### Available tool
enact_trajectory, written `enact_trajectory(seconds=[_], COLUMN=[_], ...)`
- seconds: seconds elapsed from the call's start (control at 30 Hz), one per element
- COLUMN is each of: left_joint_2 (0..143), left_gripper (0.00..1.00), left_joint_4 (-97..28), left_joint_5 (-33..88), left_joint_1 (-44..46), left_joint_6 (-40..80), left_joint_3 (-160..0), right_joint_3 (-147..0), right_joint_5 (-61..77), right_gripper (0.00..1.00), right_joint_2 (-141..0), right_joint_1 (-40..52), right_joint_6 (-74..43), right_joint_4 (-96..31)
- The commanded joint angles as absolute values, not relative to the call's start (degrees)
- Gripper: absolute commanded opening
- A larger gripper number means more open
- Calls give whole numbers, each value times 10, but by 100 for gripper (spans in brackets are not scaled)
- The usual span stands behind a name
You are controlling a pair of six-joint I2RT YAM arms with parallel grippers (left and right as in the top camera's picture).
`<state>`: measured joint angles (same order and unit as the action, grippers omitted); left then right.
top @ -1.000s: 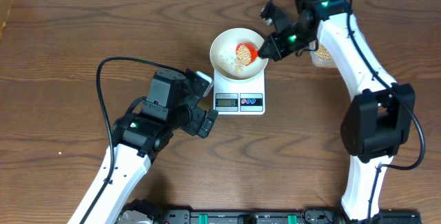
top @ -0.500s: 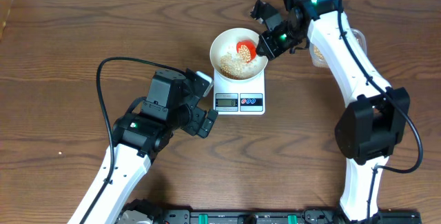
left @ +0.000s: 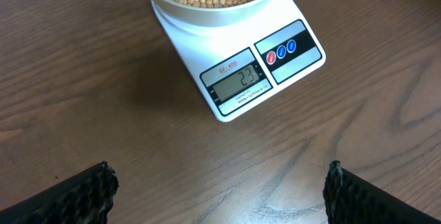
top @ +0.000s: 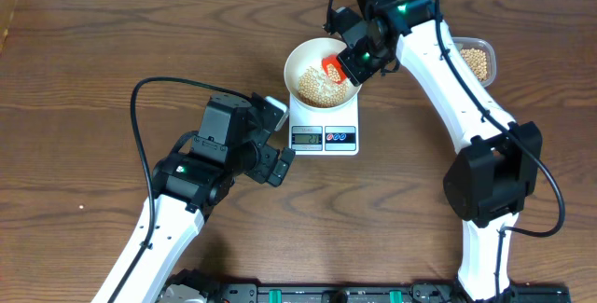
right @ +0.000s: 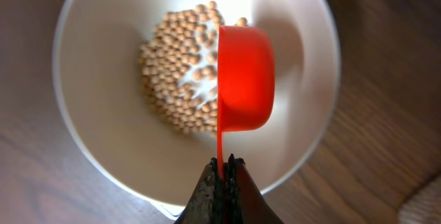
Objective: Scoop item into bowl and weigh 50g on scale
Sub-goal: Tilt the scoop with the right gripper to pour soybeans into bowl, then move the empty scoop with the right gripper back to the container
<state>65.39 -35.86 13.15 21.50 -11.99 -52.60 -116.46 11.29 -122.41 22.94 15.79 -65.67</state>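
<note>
- The red scoop [right: 242,79] is tipped on its side over the bowl [right: 96,134], mouth turned toward the pile. Beans still show in it from the overhead view, so I'd judge it not yet emptied.
- The right gripper [right: 223,176] has its fingers pinched tight on the scoop's thin handle, right at the handle's end.
- The beans [right: 179,79] lie in a loose heap in the middle of the bowl, with bare white showing through. More sit in the tub [top: 474,59] off to the right.
- The bowl rests on the scale [left: 186,34]. Its display [left: 239,83] seems to read 23, well short of 50.
- The left gripper [left: 217,195] hangs spread wide and empty over the table [left: 69,114], just left of the scale.
- What might go wrong:
  - A full scoop may carry the weight past 50, since the last few grams need a small, slow pour.
  - If the scoop touches the bowl, the reading goes false.
  - With so narrow a pinch the handle could swivel and spill beans onto the table.
  - Beans poured from height may bounce over the low rim.
</note>
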Motion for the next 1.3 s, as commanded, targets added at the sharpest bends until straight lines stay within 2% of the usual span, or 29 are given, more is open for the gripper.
enact_trajectory(seconds=[0.0, 0.77, 0.97, 1.27], left_joint_2=[656, 656, 656, 656], left_gripper=[98, 98, 98, 98], left_joint_4=[-360, -360, -360, -360], left_joint_5=[124, 124, 124, 124], left_joint_1=[216, 216, 216, 216], left_joint_6=[-117, -117, -117, -117], left_joint_3=[-522, -522, -522, -522], right_joint_3=[-1178, -1178, -1178, -1184], right_joint_5=[51, 36, 75, 82], right_gripper=[1, 1, 1, 1], right_joint_2=[-1204, -1169, -1161, -1137], right_joint_1=[242, 275, 275, 250], right_joint_6=[172, 333, 323, 190], right_joint_4=[-651, -625, -596, -535])
